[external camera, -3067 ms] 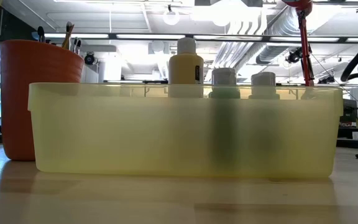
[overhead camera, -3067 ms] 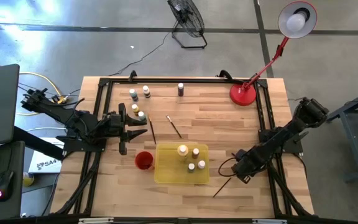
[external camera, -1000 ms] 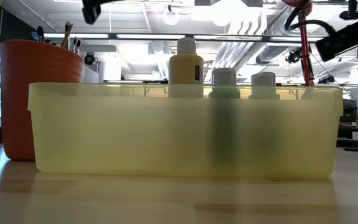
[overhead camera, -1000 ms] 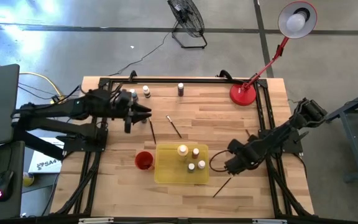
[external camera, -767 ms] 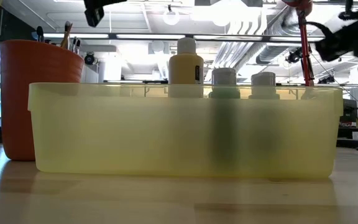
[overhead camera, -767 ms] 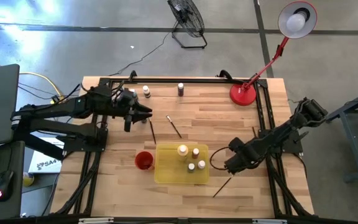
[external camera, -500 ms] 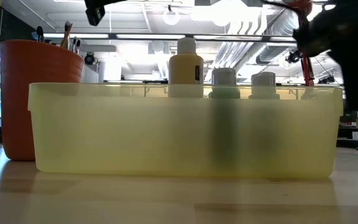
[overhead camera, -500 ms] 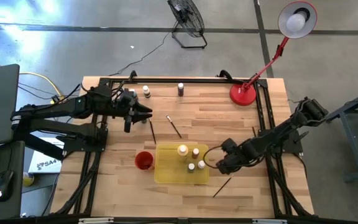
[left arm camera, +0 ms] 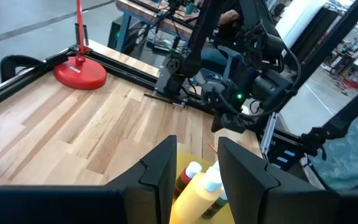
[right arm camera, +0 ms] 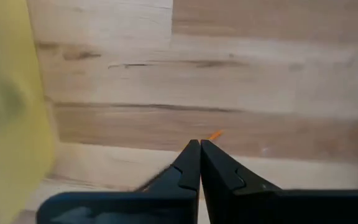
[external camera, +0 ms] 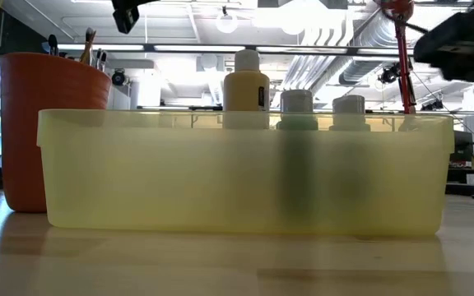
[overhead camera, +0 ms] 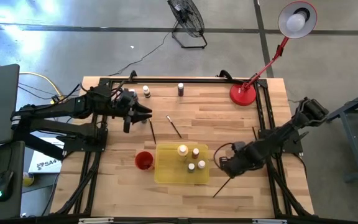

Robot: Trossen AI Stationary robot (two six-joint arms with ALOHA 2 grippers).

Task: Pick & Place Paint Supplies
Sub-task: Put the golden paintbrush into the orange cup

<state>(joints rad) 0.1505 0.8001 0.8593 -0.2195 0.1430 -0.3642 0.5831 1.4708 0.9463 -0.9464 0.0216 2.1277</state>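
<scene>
Red plastic makes the cup (overhead camera: 143, 160), which stands on the wooden table (overhead camera: 216, 118) just left of the yellow tray (overhead camera: 166, 174). In the low view, brush handles (external camera: 91, 45) poke up out of the cup. The tray holds four paint bottles (overhead camera: 191, 158): one big yellowish bottle (external camera: 246, 82) and three small ones with pale caps.

On the far left part of the table, the left gripper (overhead camera: 143, 113) hangs in the air. Its fingers (left arm camera: 160, 174) are partly spread, and I cannot tell if they pinch anything. A small bottle (overhead camera: 146, 91) stands just beyond it, and a darker bottle (overhead camera: 180, 89) stands farther right, near the far edge. Two loose paintbrushes lie between that gripper and the tray: one (overhead camera: 151, 130) points toward the tray, and a shorter one (overhead camera: 174, 126) lies to its right.

Right of the tray, the right gripper (overhead camera: 221, 163) is down low by the tray's right wall. Its fingers (right arm camera: 191, 165) are pressed together with nothing between them. Another brush (overhead camera: 222, 185) lies on the table just near of it. A red lamp (overhead camera: 243, 93) stands at the far right corner. A fan (overhead camera: 188, 18) sits on the floor beyond the table.
</scene>
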